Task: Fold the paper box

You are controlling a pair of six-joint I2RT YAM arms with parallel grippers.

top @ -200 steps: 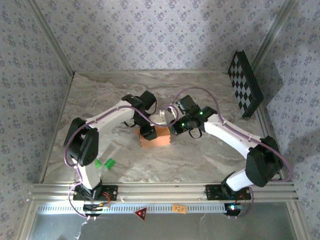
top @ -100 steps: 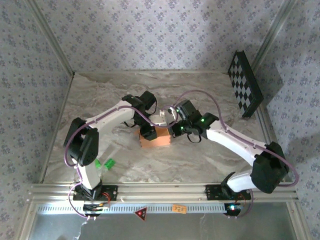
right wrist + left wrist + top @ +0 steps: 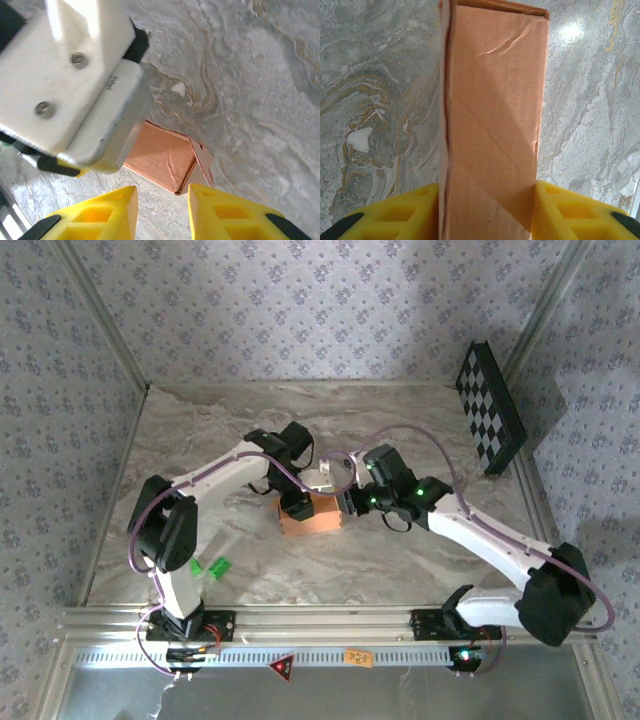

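Mid-fold: left gripper [image 3: 487, 207] pinches the thin salmon-orange creased paper box [image 3: 495, 100]; right gripper [image 3: 162, 207], spread and empty, probably must press its end flap [image 3: 202, 159] shut

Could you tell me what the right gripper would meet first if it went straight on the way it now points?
Most likely the paper box: its near corner lies just ahead of the right gripper, roughly in line with its open jaws. Depth is unclear, so it might pass over it.
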